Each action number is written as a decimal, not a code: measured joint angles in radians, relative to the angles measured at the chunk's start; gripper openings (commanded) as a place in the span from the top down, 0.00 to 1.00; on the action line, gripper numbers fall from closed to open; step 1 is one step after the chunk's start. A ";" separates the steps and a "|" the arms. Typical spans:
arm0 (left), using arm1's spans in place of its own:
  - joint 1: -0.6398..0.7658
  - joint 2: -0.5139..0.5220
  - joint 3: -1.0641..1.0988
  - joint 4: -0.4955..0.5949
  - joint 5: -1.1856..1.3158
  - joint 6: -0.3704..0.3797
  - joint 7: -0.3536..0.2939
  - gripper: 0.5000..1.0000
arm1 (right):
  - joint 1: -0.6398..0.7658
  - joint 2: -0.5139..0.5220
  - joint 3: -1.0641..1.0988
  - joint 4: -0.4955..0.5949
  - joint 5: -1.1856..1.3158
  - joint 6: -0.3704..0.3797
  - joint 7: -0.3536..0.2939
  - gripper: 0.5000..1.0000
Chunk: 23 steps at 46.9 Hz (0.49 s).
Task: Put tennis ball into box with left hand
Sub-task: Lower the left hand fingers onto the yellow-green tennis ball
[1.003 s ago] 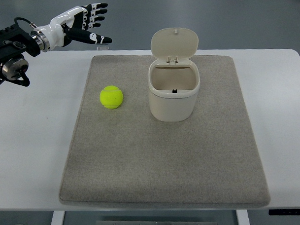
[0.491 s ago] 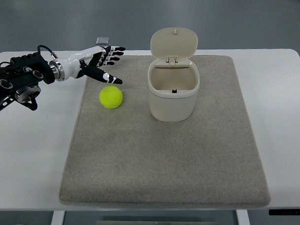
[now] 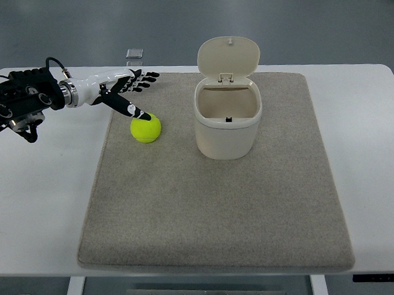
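Observation:
A yellow-green tennis ball (image 3: 146, 128) lies on the grey mat (image 3: 212, 205), left of the box. The cream box (image 3: 228, 120) stands upright with its hinged lid (image 3: 229, 56) flipped up and its inside bare. My left hand (image 3: 131, 91) comes in from the left edge, fingers spread and holding nothing. Its thumb tip rests at the ball's top edge, while the other fingers point right above and behind the ball.
The mat covers most of a white table (image 3: 43, 192). A small clear object (image 3: 135, 54) sits at the table's far edge, behind the hand. The box stands about a ball's width right of the ball.
My left hand came down from above the table's far edge toward the ball and now hovers right at it. The ball and box have not moved.

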 measured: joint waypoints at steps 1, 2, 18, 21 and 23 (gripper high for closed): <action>-0.009 0.003 0.003 -0.004 0.010 -0.001 0.000 0.02 | 0.000 0.000 0.000 0.000 0.000 0.000 0.000 0.12; -0.021 0.008 0.005 -0.010 0.022 -0.001 0.000 0.02 | 0.000 0.000 0.000 0.000 0.000 0.000 0.000 0.12; -0.062 0.027 0.013 -0.053 0.132 -0.009 0.000 0.02 | 0.000 0.000 0.000 0.000 0.000 0.000 0.000 0.12; -0.058 0.027 0.014 -0.055 0.133 -0.008 -0.001 0.02 | 0.000 0.000 0.000 0.000 0.000 0.000 0.000 0.12; -0.054 0.027 0.014 -0.060 0.134 -0.008 -0.001 0.02 | 0.000 0.000 0.000 0.000 0.000 0.000 0.000 0.12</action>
